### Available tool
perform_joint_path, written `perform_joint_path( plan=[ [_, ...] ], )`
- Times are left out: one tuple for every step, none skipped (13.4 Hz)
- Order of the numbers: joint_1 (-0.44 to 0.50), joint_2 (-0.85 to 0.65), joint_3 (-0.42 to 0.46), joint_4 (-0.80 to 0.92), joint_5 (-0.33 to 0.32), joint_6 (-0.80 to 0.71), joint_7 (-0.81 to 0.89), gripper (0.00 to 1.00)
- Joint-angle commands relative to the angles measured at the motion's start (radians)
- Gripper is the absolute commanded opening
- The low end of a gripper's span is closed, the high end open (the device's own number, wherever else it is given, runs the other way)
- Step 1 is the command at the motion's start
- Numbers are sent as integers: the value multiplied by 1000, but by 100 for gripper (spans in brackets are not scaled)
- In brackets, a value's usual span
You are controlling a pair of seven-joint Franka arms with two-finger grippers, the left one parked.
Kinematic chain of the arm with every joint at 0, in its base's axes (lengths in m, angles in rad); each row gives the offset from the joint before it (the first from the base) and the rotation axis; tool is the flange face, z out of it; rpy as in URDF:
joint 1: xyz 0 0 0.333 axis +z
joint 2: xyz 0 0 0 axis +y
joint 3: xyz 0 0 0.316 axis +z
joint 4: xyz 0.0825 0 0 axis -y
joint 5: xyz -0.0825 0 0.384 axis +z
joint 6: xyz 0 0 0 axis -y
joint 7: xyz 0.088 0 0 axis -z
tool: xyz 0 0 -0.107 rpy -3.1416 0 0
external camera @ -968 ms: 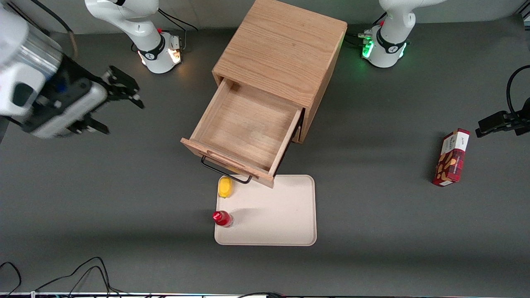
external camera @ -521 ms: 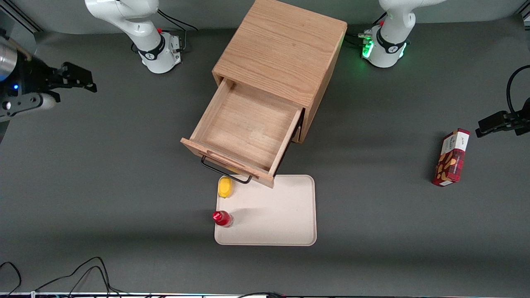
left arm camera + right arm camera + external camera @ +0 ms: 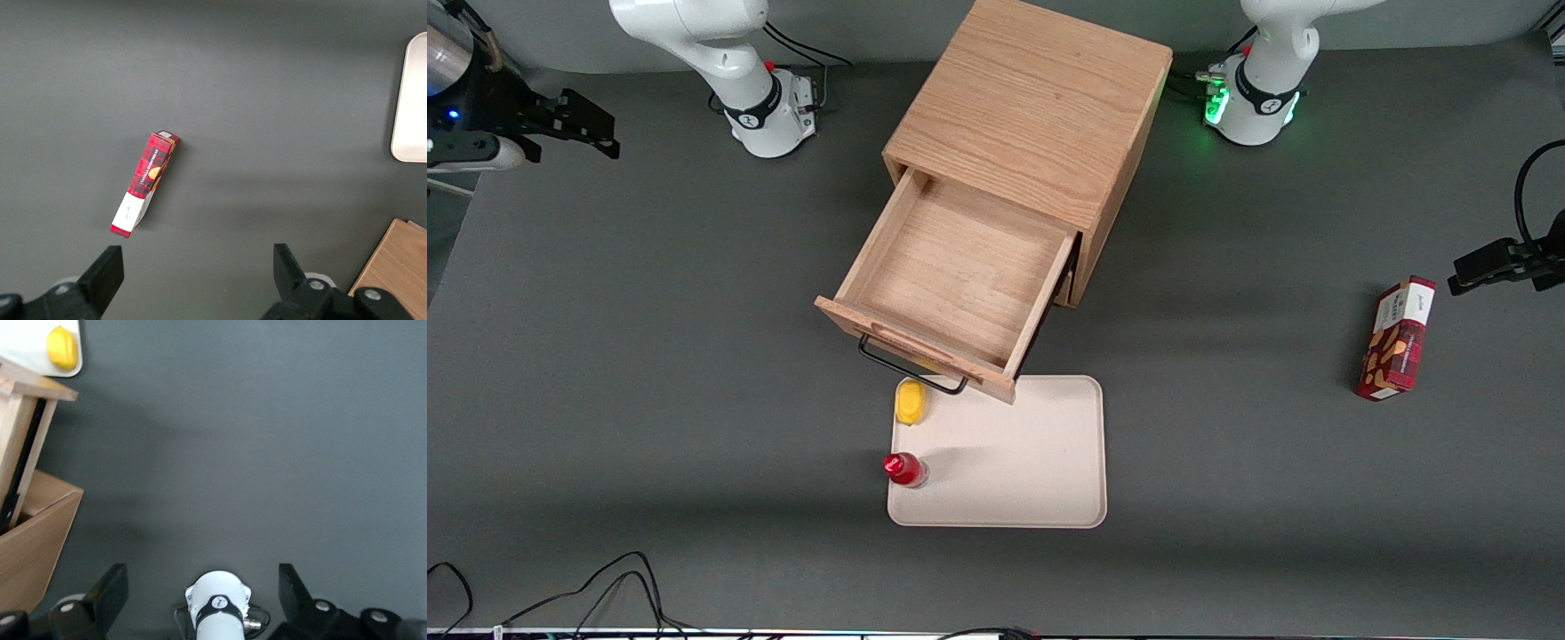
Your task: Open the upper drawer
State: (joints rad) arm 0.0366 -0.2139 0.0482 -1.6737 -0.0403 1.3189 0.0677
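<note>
The upper drawer point(image 3: 960, 267) of the light oak cabinet point(image 3: 1032, 116) stands pulled far out, and its inside is bare. Its black wire handle point(image 3: 911, 364) hangs over the tray's edge. The bottom drawer is hidden under it. My right gripper point(image 3: 600, 132) is open and empty, raised at the working arm's end of the table, well away from the cabinet. In the right wrist view the gripper point(image 3: 201, 577) has its fingers point(image 3: 110, 593) wide apart over bare table, with the drawer's side point(image 3: 23, 447) and the cabinet point(image 3: 33, 540) in sight.
A cream tray point(image 3: 1032, 444) lies in front of the drawer, with a yellow lemon-like object point(image 3: 910, 402) and a red-capped bottle point(image 3: 904, 469) on its edge. A red box point(image 3: 1396, 338) lies toward the parked arm's end. The working arm's base point(image 3: 769, 107) stands beside the cabinet.
My right gripper has drawn away from the cabinet toward the working arm's end of the table and farther from the front camera. The drawer has not moved.
</note>
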Motion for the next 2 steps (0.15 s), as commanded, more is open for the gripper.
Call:
perform_joint_path(
  plan=[
    [9,60,-27,63,-32,14,29,100],
    [9,61,-33,62,-29,13,26,100]
  ],
)
